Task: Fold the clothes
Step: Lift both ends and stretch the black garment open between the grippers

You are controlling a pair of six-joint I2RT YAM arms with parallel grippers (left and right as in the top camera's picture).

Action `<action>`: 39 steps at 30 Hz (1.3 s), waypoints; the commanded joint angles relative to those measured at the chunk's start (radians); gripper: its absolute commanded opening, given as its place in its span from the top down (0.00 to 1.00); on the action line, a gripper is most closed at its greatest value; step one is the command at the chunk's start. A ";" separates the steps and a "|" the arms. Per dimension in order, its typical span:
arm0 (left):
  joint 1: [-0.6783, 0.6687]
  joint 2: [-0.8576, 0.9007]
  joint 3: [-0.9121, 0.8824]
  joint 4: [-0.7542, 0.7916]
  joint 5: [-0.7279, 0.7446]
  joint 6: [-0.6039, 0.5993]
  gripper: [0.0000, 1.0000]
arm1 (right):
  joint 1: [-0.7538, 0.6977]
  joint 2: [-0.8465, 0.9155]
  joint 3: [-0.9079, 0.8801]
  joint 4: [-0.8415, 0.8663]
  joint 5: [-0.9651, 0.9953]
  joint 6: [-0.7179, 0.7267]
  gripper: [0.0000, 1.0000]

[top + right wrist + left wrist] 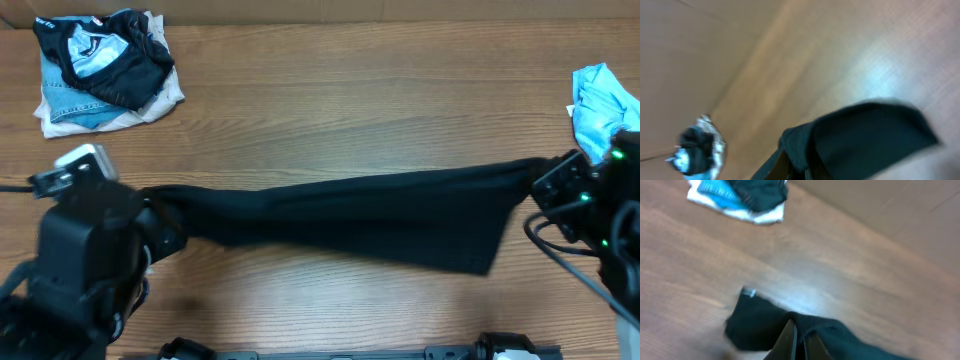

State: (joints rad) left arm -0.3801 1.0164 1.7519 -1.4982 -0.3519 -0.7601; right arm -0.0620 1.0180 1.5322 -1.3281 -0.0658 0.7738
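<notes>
Left fingers (787,340) and right fingers (771,170) pinch one black T-shirt (350,215); one pile (100,70); one blue garment (600,105).

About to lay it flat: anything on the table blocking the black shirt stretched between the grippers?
Nothing visible: clothes pile in the far left corner, light blue garment at the right edge, both apart from the black shirt.

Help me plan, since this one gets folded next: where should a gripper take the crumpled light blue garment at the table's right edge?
Probably a raised fold of the light blue garment, pinched from above on its inner side. It lies bunched with no flat edge showing, and its outer side runs out of view.
</notes>
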 commanded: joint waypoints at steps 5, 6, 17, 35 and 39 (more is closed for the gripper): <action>-0.009 0.024 0.031 0.108 -0.062 0.024 0.96 | 0.000 0.019 0.055 0.103 0.012 -0.019 0.96; -0.009 0.031 0.031 0.114 -0.072 0.024 0.96 | 0.000 0.030 0.055 0.105 0.012 -0.019 0.96; -0.009 0.125 0.031 0.112 -0.149 0.024 0.96 | 0.000 0.179 0.055 0.089 0.012 -0.023 0.96; -0.009 0.135 0.031 0.114 -0.162 0.024 0.96 | 0.000 0.150 0.074 0.109 0.018 -0.023 0.96; -0.008 0.202 0.031 0.189 -0.204 0.024 0.96 | 0.000 0.203 0.072 0.174 0.040 -0.023 0.96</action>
State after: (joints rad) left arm -0.3801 1.1667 1.7626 -1.3422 -0.4789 -0.7494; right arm -0.0620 1.1812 1.5734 -1.1915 -0.0654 0.7582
